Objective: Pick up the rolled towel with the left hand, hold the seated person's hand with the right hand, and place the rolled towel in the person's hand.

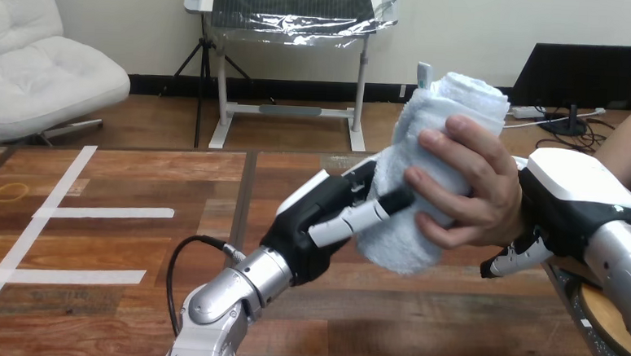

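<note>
Towel (pixel 463 96): light blue terry roll, soft, near upright, raised over wooden table (pixel 129 258). Wrapped round its middle by person's hand (pixel 466 190). Pinched low on its left between thumb and fingers of left hand (pixel 310 218). Right hand (pixel 576 200): behind person's hand, fingers curled beneath it.
</note>
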Controlling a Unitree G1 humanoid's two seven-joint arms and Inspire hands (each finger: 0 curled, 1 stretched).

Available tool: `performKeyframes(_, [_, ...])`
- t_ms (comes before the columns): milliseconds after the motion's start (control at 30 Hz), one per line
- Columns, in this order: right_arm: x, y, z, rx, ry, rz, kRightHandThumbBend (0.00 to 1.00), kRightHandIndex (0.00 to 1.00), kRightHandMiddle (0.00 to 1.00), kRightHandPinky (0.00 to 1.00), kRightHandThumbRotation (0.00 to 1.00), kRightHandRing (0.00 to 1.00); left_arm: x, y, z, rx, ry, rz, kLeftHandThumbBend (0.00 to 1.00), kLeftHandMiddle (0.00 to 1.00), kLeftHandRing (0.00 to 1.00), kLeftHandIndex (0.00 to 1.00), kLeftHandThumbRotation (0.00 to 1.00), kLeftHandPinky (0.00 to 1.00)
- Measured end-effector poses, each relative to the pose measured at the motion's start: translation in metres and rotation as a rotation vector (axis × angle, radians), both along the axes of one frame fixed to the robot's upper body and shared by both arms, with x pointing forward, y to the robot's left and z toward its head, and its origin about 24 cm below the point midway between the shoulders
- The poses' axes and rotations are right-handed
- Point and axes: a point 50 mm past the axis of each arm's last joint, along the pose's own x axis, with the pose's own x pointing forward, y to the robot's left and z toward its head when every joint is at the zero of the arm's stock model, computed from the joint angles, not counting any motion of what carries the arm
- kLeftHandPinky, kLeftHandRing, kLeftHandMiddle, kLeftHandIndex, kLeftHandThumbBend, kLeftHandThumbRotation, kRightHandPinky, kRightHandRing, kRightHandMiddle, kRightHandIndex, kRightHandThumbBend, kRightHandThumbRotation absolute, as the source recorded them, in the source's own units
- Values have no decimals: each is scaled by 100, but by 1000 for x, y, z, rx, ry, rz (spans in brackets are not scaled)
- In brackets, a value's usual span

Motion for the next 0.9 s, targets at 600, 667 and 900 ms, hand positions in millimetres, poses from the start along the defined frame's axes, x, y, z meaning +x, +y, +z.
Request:
performKeyframes(600, [-20, 10, 15, 61, -13, 12, 80, 89, 93, 83, 0, 92, -3, 19, 5, -20, -86, 124, 77, 87, 85, 93, 72, 80])
performKeyframes(667, [-22, 13, 18, 67, -20, 19, 81, 88, 93, 83, 0, 92, -4, 23, 4, -25, -95, 142, 76, 87, 84, 93, 73, 79])
performKeyframes(900, [-31, 19, 25, 83, -47, 32, 82, 88, 92, 82, 0, 92, -9, 34, 3, -43, -125, 210, 71, 87, 84, 93, 73, 79])
